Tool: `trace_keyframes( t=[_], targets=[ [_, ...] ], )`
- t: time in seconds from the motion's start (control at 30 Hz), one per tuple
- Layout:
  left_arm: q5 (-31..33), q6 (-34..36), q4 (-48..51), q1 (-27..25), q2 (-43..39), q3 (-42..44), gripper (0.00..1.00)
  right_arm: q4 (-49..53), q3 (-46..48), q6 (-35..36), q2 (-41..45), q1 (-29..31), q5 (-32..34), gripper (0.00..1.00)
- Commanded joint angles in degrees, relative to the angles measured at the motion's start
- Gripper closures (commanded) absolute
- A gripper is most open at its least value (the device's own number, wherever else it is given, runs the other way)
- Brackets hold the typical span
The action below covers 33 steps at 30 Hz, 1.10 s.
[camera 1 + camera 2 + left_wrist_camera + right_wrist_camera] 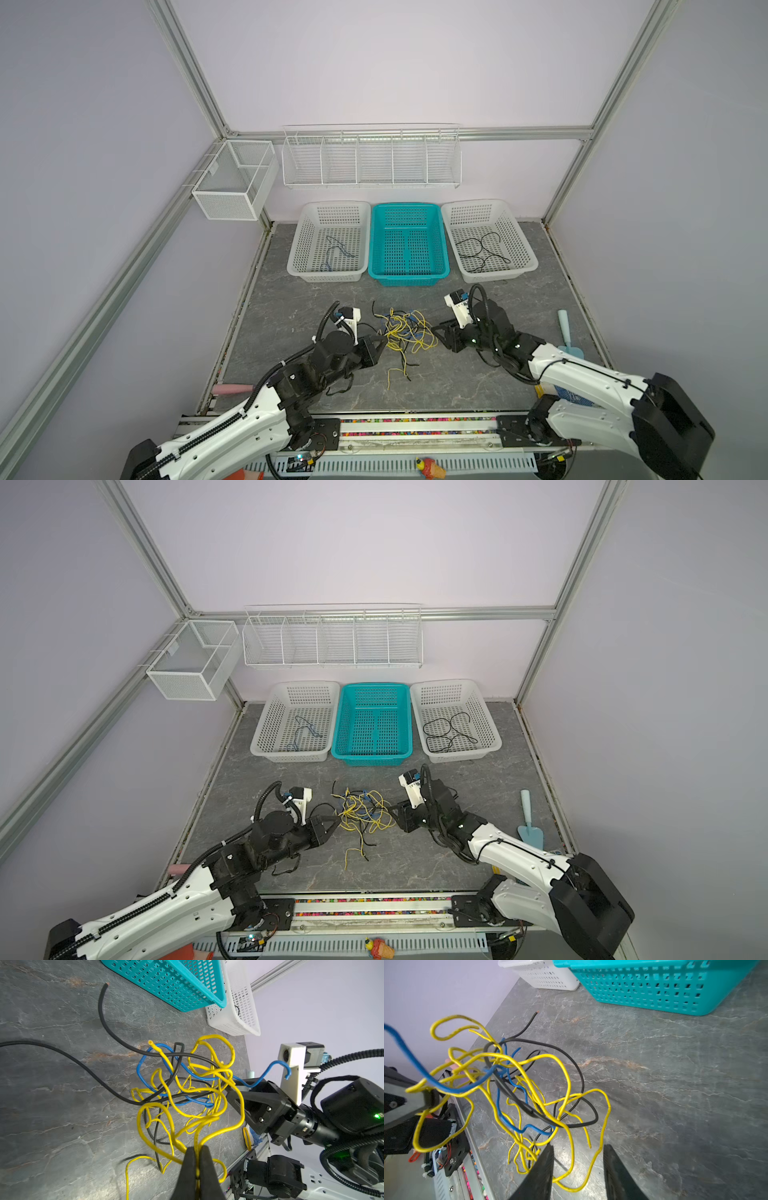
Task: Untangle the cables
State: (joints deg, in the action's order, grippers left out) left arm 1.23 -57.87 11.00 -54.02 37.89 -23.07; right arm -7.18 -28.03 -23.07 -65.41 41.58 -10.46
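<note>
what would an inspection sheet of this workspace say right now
surface: grey stone-look table.
job's things: yellow, black and blue tangle mid-table; blue cable in left white basket; black cable in right white basket; teal basket, nothing seen inside.
clutter: light blue trowel at right; pink object at left edge.
grippers: left gripper jaws shut on a yellow cable; right gripper jaws open at the tangle.
cables: ribbed black hoses along the arms.
surroundings: wire rack and mesh box mounted at the back.
</note>
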Motion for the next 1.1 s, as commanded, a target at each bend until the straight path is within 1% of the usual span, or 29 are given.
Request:
trace_keyframes(
  t=[0.0, 0.1, 0.17, 0.2, 0.33, 0.4, 0.43, 0.53, 0.67, 0.73, 0.93, 1.0, 1.07],
  targets=[
    [0.2, -0.8, -3.2, -0.1, -1.1, 0.1, 1.00, -1.8, -0.2, 0.2, -2.0, 1.0, -1.7, 0.58],
    [0.3, -0.8, -4.1, -0.1, -1.6, 0.2, 1.00, -1.4, -1.2, 0.5, -4.0, 2.1, -2.2, 0.57],
    [0.5, -0.8, -4.2, -0.1, -1.8, -0.1, 1.00, -0.3, -2.0, 1.0, -5.0, 2.9, -0.8, 0.58],
    [0.5, -0.8, -4.1, -0.1, -2.0, -0.1, 1.00, 0.2, -2.2, 1.1, -5.3, 3.2, 0.4, 0.60],
    [1.0, -0.4, -2.6, -0.1, -3.1, -0.5, 1.00, 1.6, -2.4, 1.2, -4.9, 3.5, 4.4, 0.78],
    [1.8, -0.1, -1.0, -0.1, -4.4, -0.5, 1.00, 2.0, -2.0, 0.9, -4.1, 3.4, 7.0, 0.91],
    [2.3, -0.1, -0.1, -0.1, -5.1, -0.6, 1.00, 2.3, -1.8, 0.8, -3.7, 3.4, 8.2, 0.93],
    [4.9, 0.4, 3.8, -0.1, -8.9, -0.5, 1.00, 4.1, -1.1, 0.0, -1.3, 3.5, 14.1, 0.93],
    [11.9, 0.9, 15.8, 0.0, -16.3, -2.7, 1.00, 9.7, -0.6, -3.1, 2.1, 2.4, 26.0, 0.94],
    [15.0, 0.7, 22.2, -0.1, -18.9, -4.3, 1.00, 12.4, -0.4, -5.0, 3.7, 0.8, 29.1, 0.94],
    [19.9, 1.4, 33.8, 0.0, -22.2, -8.7, 1.00, 17.8, 1.6, -10.7, 9.0, -6.4, 31.5, 0.94],
    [22.1, 1.7, 37.5, 0.0, -23.4, -10.8, 1.00, 18.4, 2.4, -11.9, 10.1, -9.0, 30.1, 0.94],
    [24.5, 1.7, 40.7, 0.0, -24.2, -13.0, 1.00, 18.9, 2.7, -13.0, 10.2, -10.4, 29.3, 0.94]
  ],
)
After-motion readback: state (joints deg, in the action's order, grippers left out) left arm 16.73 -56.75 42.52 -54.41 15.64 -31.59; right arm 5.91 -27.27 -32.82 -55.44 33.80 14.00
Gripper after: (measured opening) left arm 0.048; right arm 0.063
